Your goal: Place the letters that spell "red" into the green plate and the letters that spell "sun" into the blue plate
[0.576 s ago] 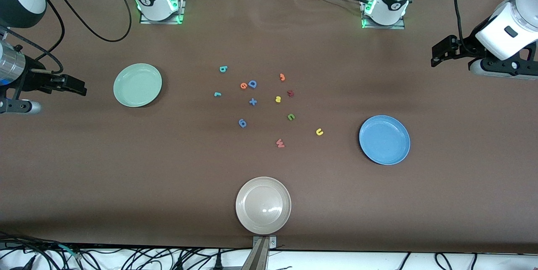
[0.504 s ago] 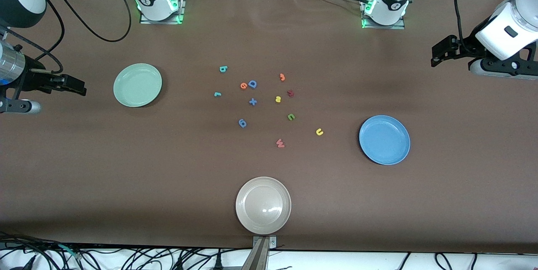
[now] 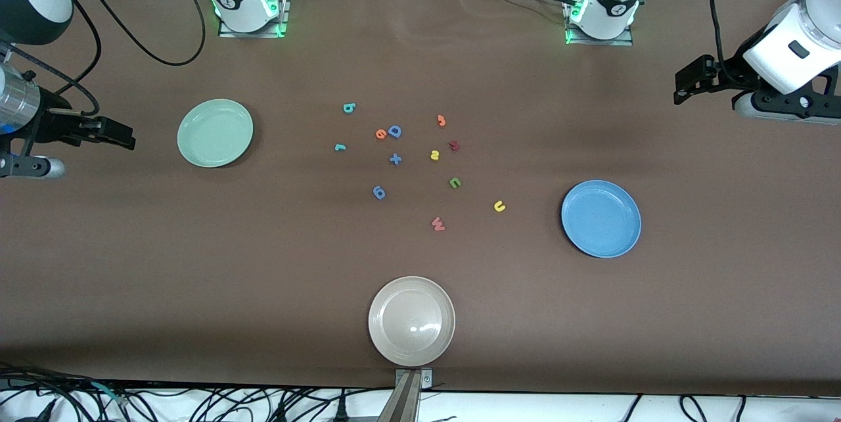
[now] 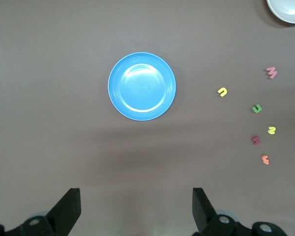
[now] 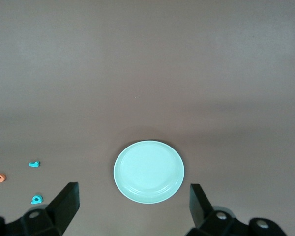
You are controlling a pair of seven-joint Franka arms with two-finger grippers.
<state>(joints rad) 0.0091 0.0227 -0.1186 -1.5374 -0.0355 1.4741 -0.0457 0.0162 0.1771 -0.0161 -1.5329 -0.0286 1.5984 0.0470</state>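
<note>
Over the table's two ends both arms waited — left gripper [image 3: 683, 85] and right gripper [image 3: 125, 136] spread wide, holding nothing. Green plate [image 3: 215, 133] and blue plate [image 3: 601, 218] lay bare; r [image 3: 340, 146], e [image 3: 380, 134], d [image 3: 349, 108], s [image 3: 434, 155], u [image 3: 499, 206], n [image 3: 454, 182] sat mid-table between them.

Three plates [image 3: 215, 133] — twelve foam pieces [image 3: 394, 131]

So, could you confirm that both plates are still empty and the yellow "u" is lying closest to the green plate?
Not quite: the yellow "u" lies closest to the blue plate, not the green plate, as the front view shows. Both plates are indeed empty.
</note>
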